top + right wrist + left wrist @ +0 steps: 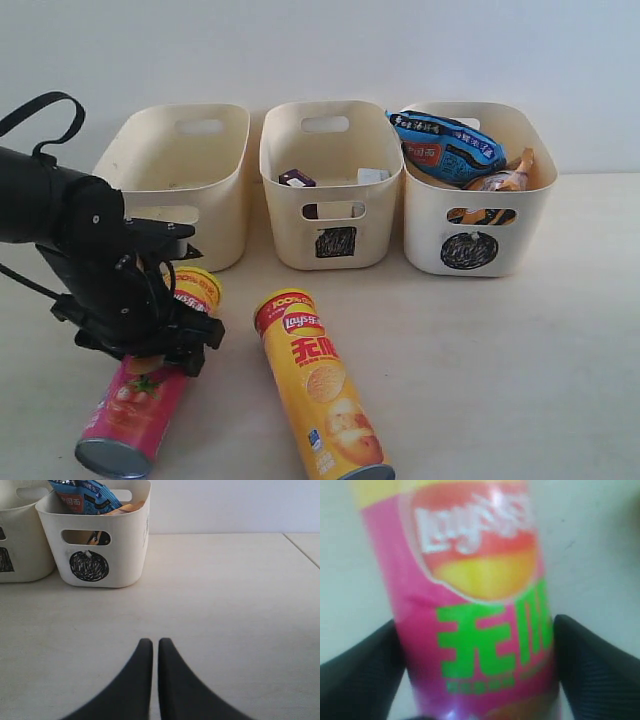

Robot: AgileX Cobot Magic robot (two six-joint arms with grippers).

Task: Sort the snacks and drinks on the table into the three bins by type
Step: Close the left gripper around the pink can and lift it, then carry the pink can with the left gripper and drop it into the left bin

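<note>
The pink crisp tube (135,415) (475,605) lies on the table (500,350) at the front left. My left gripper (165,335) (475,625) is down over its upper half, with a finger pressed against each side. Beside it lies the orange-yellow tube (318,385). The middle bin (290,220), marked with a square, holds the dark purple carton (297,179) and the white carton (372,176). In the circle bin (430,220) (125,545) are the blue bag (445,145) (85,495) and the orange bag (505,180). My right gripper (151,642) is shut and holds nothing, high over bare table.
The left bin (215,215) stands behind my left arm, which hides its mark; nothing shows inside it. The three bins stand in a row against a white wall. The square bin (20,540) also shows at the edge of the right wrist view.
</note>
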